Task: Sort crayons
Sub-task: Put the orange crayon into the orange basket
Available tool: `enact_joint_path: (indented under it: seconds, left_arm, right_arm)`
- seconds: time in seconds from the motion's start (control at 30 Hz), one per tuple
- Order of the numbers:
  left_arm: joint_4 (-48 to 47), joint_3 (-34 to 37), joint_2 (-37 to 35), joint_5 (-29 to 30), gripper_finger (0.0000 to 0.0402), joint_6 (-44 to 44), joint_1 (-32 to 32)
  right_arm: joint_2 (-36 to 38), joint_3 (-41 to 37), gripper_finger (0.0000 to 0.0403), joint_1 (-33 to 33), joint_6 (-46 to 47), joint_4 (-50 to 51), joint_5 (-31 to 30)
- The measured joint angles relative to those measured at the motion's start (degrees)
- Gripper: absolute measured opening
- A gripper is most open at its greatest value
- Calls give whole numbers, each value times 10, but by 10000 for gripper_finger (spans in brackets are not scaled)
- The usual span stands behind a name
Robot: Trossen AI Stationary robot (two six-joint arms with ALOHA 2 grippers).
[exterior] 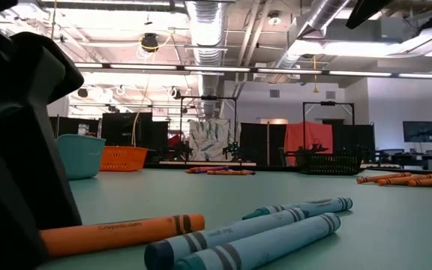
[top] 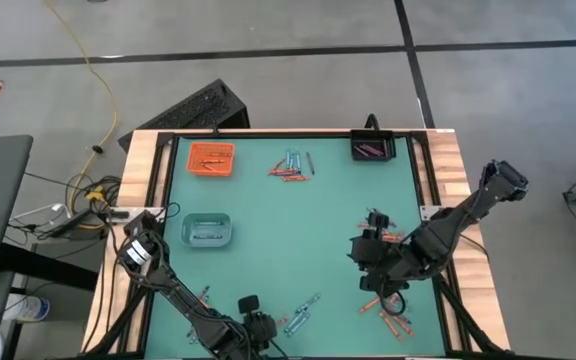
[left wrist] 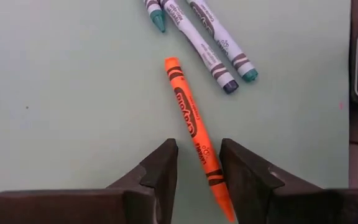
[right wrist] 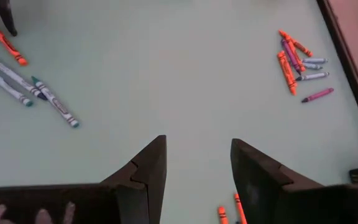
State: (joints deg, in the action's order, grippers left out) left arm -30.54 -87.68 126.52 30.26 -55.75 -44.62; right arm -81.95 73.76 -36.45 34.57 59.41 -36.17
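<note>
My left hand (left wrist: 197, 171) is low at the bottom edge of the high view, and my own wrist camera shows what that view cannot — an orange crayon (left wrist: 194, 127) lying slanted on the green bench (left wrist: 73, 93), its lower end running between my two fingers, which stand apart on either side of it and do not clamp it. Just beyond its tip lie three blue-grey crayons (left wrist: 211, 53), side by side at the top of that frame. The low view shows the same orange crayon (exterior: 122, 231) from bench height, with the blue-grey ones (exterior: 276, 229) in front of it, and my left arm fills its left edge as a dark mass.

My right hand (right wrist: 194, 168) hovers over bare bench at the right of the high view, fingers spread and empty. Its camera sees a mixed cluster (right wrist: 298, 61) of orange, purple and blue-grey crayons at upper right.

The high view takes in the trays: an orange tray (top: 211, 158) at upper left holding orange sticks, a black tray (top: 373, 149) at upper right, a clear tray (top: 207, 231) at left, a loose pile (top: 291, 168) between the upper two, and more crayons (top: 393, 318) at lower right.
</note>
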Motion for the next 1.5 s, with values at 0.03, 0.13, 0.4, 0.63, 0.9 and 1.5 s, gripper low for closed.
enact_joint_path:
  seconds: [0.03,0.13,0.4,0.63,0.9,1.5]
  left_arm:
    - [0,0,0,-1,91,2,0]
    - [1,0,1,-6,46,14,0]
    - [1,0,1,-9,5,35,0]
    - [-1,1,-7,-12,2,52,0]
    - [-79,3,-38,-13,0,54,0]
    - [-351,2,-185,133,0,117,45]
  right_arm:
    - [0,0,170,0,0,-2,0]
    - [0,0,170,0,1,-1,0]
    - [0,0,170,2,-1,-2,-2]
    - [0,0,170,-1,-1,-3,-3]
    - [0,0,170,-5,-1,-10,-7]
    - [-152,0,170,25,-57,-57,-76]
